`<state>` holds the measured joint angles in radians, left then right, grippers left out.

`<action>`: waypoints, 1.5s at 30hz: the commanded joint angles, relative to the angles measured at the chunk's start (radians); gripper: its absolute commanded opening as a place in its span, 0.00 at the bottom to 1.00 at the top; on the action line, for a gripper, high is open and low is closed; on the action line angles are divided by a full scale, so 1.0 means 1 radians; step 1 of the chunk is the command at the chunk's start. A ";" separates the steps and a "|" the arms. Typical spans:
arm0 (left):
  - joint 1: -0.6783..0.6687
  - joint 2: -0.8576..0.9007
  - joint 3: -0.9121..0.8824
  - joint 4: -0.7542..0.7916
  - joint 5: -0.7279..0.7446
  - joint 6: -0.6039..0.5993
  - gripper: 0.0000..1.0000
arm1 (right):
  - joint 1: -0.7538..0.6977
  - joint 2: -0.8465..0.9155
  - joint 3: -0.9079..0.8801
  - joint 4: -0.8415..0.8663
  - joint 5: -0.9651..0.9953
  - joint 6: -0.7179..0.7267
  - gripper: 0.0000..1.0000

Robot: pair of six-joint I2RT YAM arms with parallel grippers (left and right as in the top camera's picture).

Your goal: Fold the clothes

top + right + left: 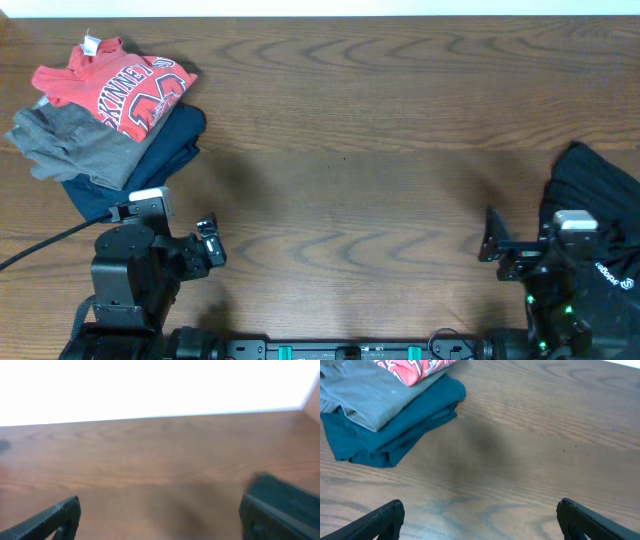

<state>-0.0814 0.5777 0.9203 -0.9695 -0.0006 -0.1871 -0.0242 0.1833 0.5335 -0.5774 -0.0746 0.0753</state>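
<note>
There are four garments in all, in two places. At the far left of the counter (pixel 350 120) sits a stack of three. A coral-red T-shirt (pixel 115 88) with white lettering is on top, a grey garment (pixel 70 145) lies under it, and a dark blue garment (pixel 175 140) is at the bottom (it reads more teal from the left wrist camera). All three are folded, each lower one showing past the one above on the near side. The fourth, a black garment (pixel 600 190) with a small white logo, lies rumpled and unfolded at the right edge. It runs out of the overhead view, well apart from the stack.

There are two arms, both low at the near edge. The left arm (pixel 130 260) stands just near of the stack, its wrist turned toward the middle. The left fingers (pixel 380 520) are spread wide over bare wood and hold nothing. The right arm (pixel 560 270) overlaps the near part of the black garment from above; whether it touches the cloth cannot be told. The right fingers (pixel 50 522) are likewise spread wide and empty (that wrist view is blurred).

The counter is dark brown wood grain with soft shadows near each arm. Beyond its far edge there is only a bright white band.
</note>
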 commanded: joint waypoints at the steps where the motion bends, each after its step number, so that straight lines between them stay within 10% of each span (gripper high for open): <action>1: 0.002 -0.004 0.000 -0.003 -0.008 -0.013 0.98 | 0.024 -0.079 -0.134 0.111 -0.115 -0.066 0.99; 14: 0.002 -0.004 0.000 -0.003 -0.008 -0.013 0.98 | 0.078 -0.179 -0.484 0.640 -0.125 -0.146 0.99; 45: 0.002 -0.004 0.000 -0.003 -0.008 -0.013 0.98 | 0.091 -0.178 -0.528 0.521 -0.142 -0.143 0.99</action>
<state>-0.0814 0.5777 0.9203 -0.9703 -0.0006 -0.1871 0.0544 0.0124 0.0067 -0.0540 -0.2066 -0.0628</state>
